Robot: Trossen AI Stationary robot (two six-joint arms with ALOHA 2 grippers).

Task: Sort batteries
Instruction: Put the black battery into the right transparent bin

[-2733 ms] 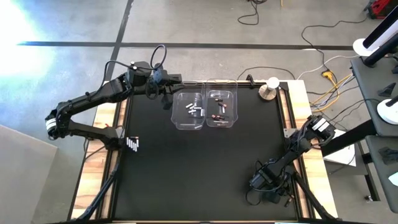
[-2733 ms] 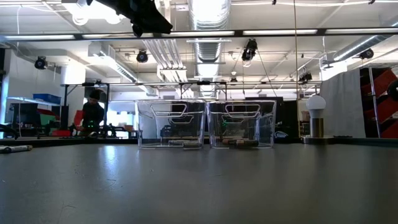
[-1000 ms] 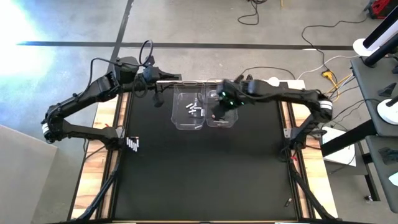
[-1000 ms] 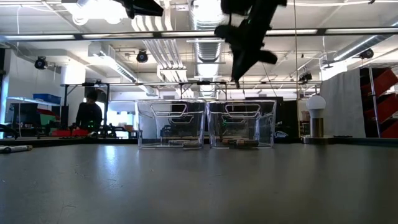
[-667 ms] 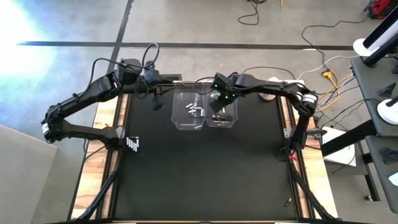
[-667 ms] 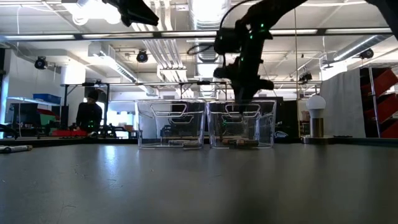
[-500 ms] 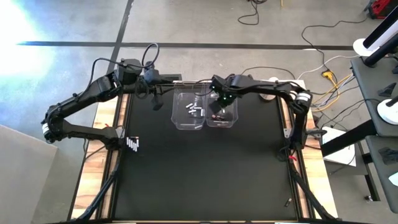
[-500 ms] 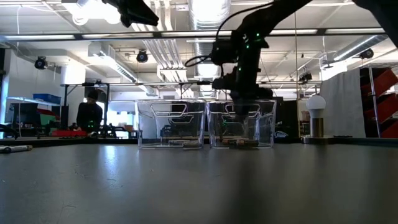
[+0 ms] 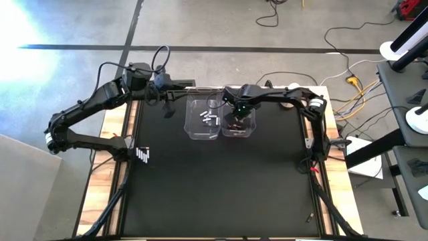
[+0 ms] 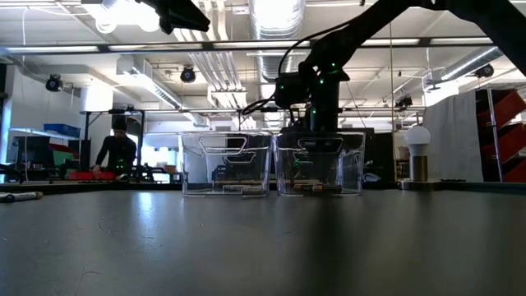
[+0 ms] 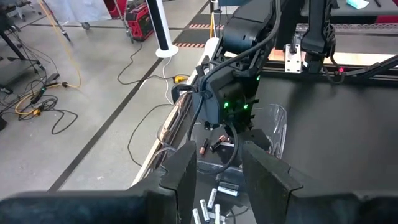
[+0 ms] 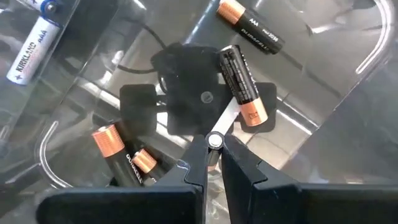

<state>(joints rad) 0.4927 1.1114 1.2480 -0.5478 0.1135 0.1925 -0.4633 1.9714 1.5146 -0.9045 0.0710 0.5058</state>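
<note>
Right end effector inside right clear bin, fingers clamped on a small battery end-on, above dark copper-tipped batteries on bin floor. Left end effector up beside left clear bin, fingers parted, holding nothing; white batteries inside that bin.

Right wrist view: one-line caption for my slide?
Right gripper pinching a battery end-on above copper-tipped batteries in a clear bin.
</note>
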